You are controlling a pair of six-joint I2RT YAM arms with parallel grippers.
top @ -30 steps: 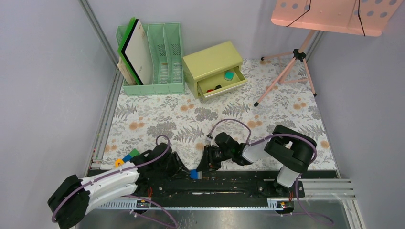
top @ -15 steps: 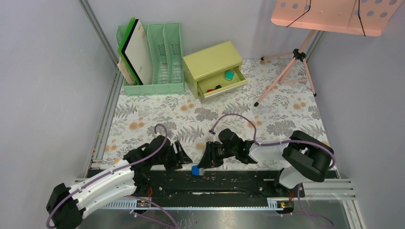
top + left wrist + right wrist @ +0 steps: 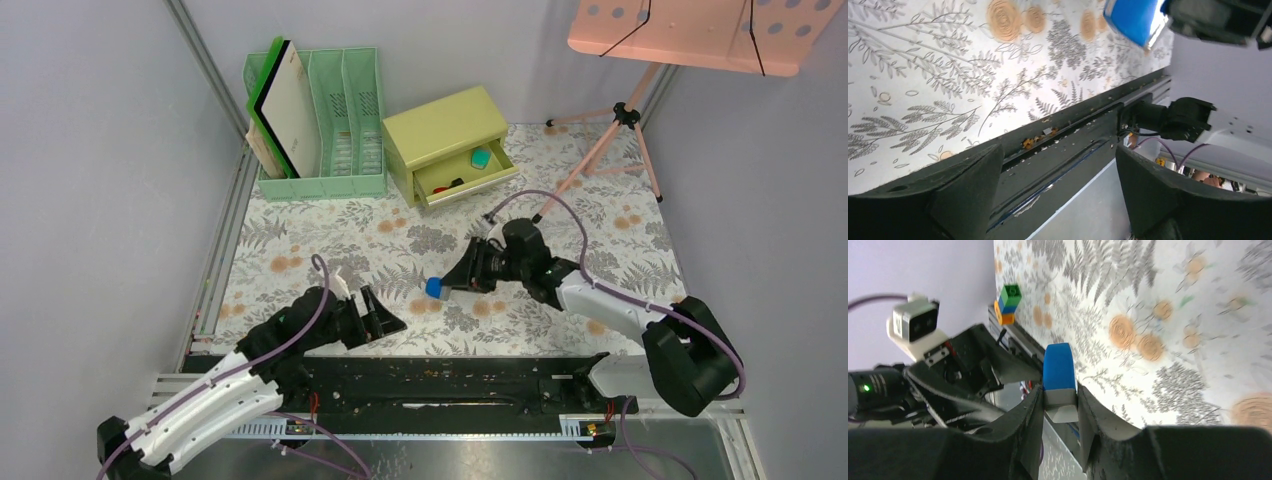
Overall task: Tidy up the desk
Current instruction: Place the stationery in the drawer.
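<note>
From above, the fern-and-flower bench (image 3: 330,250) fills the floor of the cell. The left hand (image 3: 385,312) sits low at the near left, its fingers spread apart and empty. The right hand (image 3: 447,283) reaches over the middle of the bench, clamped on a small blue block (image 3: 435,288). At the far edge stand a green file rack (image 3: 330,120) and a yellow-green drawer chest (image 3: 445,135) – its drawer (image 3: 468,172) pulled out.

Left wrist: the left hand (image 3: 1058,195) is wide apart with nothing between its fingers (image 3: 948,195), just above the bench (image 3: 923,75) near the black rail (image 3: 1073,145).

Right wrist: the right hand (image 3: 1059,412) grips the block (image 3: 1059,367) by its pale grey end – the blue end sticks out. On the bench (image 3: 1173,290) beyond stands a stack of toy bricks (image 3: 1008,302).
</note>
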